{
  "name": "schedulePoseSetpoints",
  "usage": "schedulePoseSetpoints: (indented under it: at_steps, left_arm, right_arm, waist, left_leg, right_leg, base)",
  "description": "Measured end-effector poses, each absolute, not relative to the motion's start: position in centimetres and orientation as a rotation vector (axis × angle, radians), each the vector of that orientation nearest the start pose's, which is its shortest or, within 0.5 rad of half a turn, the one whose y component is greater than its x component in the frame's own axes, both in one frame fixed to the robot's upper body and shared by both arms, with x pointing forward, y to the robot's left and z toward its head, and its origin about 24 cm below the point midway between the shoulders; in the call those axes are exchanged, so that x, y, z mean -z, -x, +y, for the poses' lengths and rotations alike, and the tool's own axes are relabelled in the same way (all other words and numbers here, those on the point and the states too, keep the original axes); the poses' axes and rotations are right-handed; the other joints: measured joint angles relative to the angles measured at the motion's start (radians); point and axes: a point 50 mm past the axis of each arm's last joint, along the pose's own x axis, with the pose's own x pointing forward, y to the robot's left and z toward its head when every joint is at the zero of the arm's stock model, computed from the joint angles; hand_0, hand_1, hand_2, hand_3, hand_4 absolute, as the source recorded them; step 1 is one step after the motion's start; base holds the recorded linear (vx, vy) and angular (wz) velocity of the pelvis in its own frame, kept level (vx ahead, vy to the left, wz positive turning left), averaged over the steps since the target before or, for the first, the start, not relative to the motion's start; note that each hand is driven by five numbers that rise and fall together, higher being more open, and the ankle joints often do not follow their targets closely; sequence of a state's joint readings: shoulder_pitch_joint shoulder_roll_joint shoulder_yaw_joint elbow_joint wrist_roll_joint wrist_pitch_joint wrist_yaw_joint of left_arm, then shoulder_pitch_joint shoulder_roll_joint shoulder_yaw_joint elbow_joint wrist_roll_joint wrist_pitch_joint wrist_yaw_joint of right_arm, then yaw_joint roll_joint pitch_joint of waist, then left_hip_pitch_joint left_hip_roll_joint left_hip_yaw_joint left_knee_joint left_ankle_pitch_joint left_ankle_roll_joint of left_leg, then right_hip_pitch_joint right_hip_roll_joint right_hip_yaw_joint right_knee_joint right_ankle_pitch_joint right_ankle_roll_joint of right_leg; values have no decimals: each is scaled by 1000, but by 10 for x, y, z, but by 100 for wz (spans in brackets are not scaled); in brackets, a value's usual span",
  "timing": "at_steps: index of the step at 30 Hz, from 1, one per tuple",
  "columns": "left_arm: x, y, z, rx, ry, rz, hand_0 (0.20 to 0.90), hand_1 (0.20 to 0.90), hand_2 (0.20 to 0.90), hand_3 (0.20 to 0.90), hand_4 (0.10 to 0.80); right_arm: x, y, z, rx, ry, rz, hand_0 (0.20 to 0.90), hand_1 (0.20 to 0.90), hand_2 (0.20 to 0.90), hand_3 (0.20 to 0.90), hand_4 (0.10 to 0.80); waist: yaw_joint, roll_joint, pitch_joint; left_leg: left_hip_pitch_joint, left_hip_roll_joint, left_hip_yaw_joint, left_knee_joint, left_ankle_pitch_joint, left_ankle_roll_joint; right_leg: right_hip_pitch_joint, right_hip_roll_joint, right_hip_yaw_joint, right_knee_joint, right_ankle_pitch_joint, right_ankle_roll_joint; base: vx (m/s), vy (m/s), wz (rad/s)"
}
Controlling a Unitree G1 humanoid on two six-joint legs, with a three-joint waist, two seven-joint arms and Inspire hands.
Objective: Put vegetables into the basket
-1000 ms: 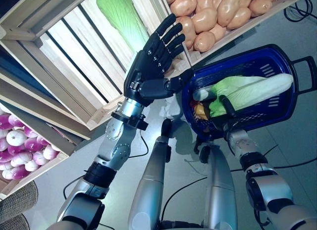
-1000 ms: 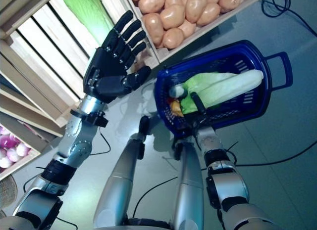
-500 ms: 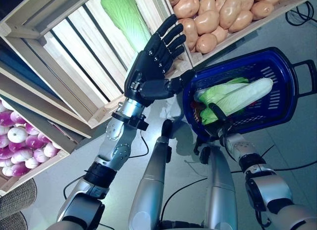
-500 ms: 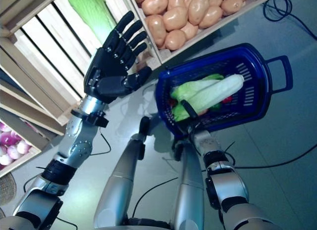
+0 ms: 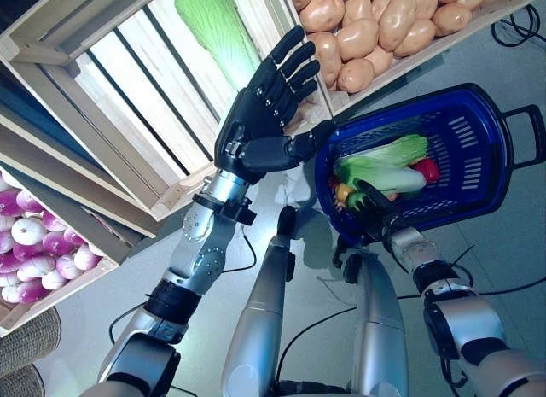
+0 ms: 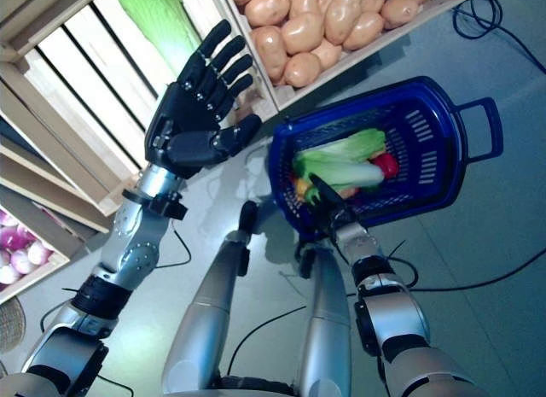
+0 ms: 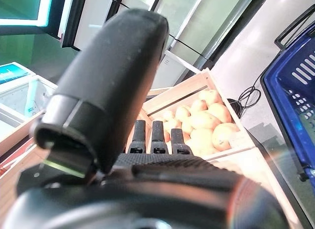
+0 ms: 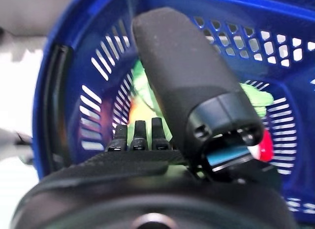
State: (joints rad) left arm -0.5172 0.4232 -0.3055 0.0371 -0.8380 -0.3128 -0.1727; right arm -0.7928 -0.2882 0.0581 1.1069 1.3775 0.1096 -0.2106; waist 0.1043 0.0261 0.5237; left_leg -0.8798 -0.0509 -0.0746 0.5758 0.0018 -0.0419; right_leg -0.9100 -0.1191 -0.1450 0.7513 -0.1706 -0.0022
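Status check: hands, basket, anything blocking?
Left hand open, raised, empty. Right hand in basket, grip unclear. Cabbage lies in basket. Nothing blocking.

The napa cabbage (image 5: 380, 162) that a second ago lay long across the blue basket (image 5: 478, 179), its pale stalk end reaching toward the handle side, has dropped deeper and now lies low among the other vegetables. With it settled, a red vegetable (image 5: 426, 170) and a yellow one (image 5: 344, 192) show beside it. The right hand (image 5: 368, 202) has moved lower into the basket.
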Motion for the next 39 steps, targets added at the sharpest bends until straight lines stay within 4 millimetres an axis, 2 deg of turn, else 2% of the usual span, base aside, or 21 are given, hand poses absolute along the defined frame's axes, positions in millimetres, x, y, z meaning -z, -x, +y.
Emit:
schedulePoseSetpoints:
  at_steps: [5, 9, 13, 16, 18, 19, 25, 27, 31, 39]
  left_arm:
    - [-190, -308, 128, 546, 323, -582, 900, 900, 900, 900, 800]
    - [-191, -307, 131, 516, 215, -597, 900, 900, 900, 900, 800]
    - [-195, -305, 138, 478, 8, -628, 900, 900, 900, 900, 800]
    - [-194, -305, 152, 400, -160, -623, 900, 900, 900, 900, 800]
    - [-192, -305, 164, 323, -332, -606, 900, 900, 900, 900, 800]
    - [-193, -306, 172, 284, -417, -594, 900, 900, 900, 900, 800]
    - [-194, -303, 206, 103, -672, -560, 900, 900, 900, 900, 800]
    - [-196, -303, 213, 66, -789, -552, 900, 900, 900, 900, 800]
    - [-198, -304, 223, -2, -892, -525, 900, 900, 900, 900, 800]
    - [-199, -304, 244, -161, -1396, -505, 900, 900, 900, 900, 800]
  right_arm:
    - [-33, -368, -200, 392, -998, 436, 900, 900, 900, 900, 800]
    - [-28, -362, -202, 386, -873, 403, 900, 900, 900, 900, 800]
    - [-11, -347, -208, 410, -813, 400, 900, 900, 900, 900, 800]
    - [2, -335, -208, 414, -793, 408, 900, 900, 900, 900, 800]
    - [6, -330, -207, 407, -764, 411, 900, 900, 900, 900, 800]
    - [5, -329, -207, 400, -732, 404, 900, 900, 900, 900, 800]
    - [11, -314, -208, 373, -615, 379, 900, 900, 900, 900, 800]
    - [13, -311, -209, 379, -613, 379, 900, 900, 900, 900, 800]
    - [13, -309, -211, 379, -567, 364, 900, 900, 900, 900, 800]
    - [6, -311, -206, 321, -505, 334, 900, 900, 900, 900, 800]
  waist:
    - [4, 0, 0]
    - [-1, 0, 0]
    - [-9, 0, 0]
    - [-14, 0, 0]
    - [-22, 0, 0]
    - [-25, 0, 0]
    - [-28, 0, 0]
    - [-28, 0, 0]
    - [-30, 1, 0]
    - [-30, 2, 0]
  left_leg:
    - [44, 15, 4, -30, 2, -1]
    - [116, 17, 5, -105, 14, 0]
    - [159, 27, 6, -167, 39, -3]
    - [195, 32, 8, -199, 40, -4]
    - [208, 32, 9, -207, 39, -3]
    - [209, 32, 11, -210, 39, -3]
    - [214, 32, 22, -219, 39, -2]
    - [215, 32, 22, -219, 37, -6]
    - [217, 33, 23, -228, 40, -9]
    - [196, 33, 22, -234, 51, -18]
  right_leg:
    - [47, 23, 10, -55, 23, 5]
    - [104, 39, 30, -123, 45, 12]
    - [142, 49, 29, -180, 64, 5]
    - [174, 54, 29, -208, 64, 4]
    - [185, 53, 29, -213, 64, 4]
    - [186, 53, 30, -215, 64, 4]
    - [185, 48, 31, -207, 61, 2]
    - [185, 47, 29, -207, 59, 1]
    - [181, 45, 30, -201, 55, 4]
    - [151, 42, 25, -187, 49, -5]
  base:
    - [19, 21, -11]
    - [16, 15, -19]
    - [9, 8, -5]
    - [8, 7, -3]
    - [6, 17, -1]
    - [3, 45, -2]
    - [5, 33, -1]
    - [0, 0, 0]
    - [2, 8, 1]
    - [-2, 24, 2]
